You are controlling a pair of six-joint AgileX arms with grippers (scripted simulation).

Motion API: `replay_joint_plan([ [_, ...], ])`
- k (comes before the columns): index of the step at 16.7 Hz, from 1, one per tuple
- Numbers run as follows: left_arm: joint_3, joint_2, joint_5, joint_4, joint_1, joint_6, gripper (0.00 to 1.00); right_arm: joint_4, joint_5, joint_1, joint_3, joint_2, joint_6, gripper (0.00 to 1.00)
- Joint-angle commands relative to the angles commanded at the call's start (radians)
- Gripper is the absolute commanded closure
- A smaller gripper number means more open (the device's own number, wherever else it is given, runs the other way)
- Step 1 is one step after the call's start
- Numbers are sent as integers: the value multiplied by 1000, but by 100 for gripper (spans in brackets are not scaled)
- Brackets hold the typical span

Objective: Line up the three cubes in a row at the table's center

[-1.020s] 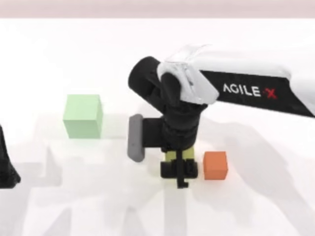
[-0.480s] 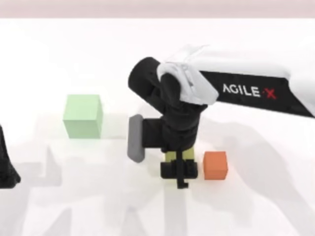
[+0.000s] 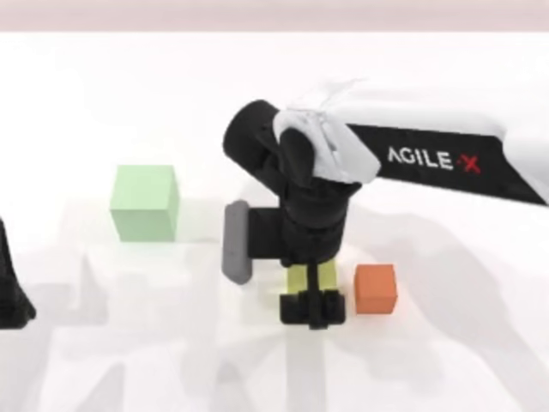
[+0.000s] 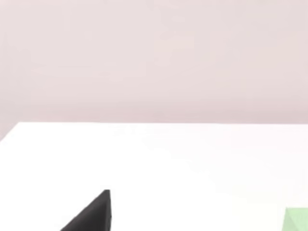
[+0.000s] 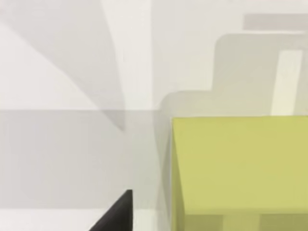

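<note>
The medium yellow-green cube (image 3: 298, 279) rests on the white table (image 3: 446, 360) near its middle, mostly hidden under my right gripper (image 3: 313, 309). That gripper stands open over the cube. In the right wrist view the cube (image 5: 240, 163) sits apart from the one dark fingertip (image 5: 120, 214) that shows. Just to the right of the gripper lies the small orange cube (image 3: 376, 288). The large pale green cube (image 3: 144, 202) stands farther left and a little farther back. A corner of the pale green cube (image 4: 297, 220) shows in the left wrist view.
My left gripper (image 3: 10, 296) is parked at the table's left edge, with one fingertip (image 4: 96, 214) showing in its wrist view. My right arm (image 3: 429, 159) reaches in from the right across the table's back half.
My right gripper has opened wider, so more of the yellow-green cube shows behind its fingers. None of the three cubes has moved, nor has the left arm.
</note>
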Motion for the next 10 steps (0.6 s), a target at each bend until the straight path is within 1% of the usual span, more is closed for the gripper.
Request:
replay_joint_plan([
  [8, 0, 0, 0, 0, 0, 0, 0, -4, 0, -1, 3, -1, 0, 0],
  [10, 0, 0, 0, 0, 0, 0, 0, -42, 0, 2, 36, -8, -2, 0],
])
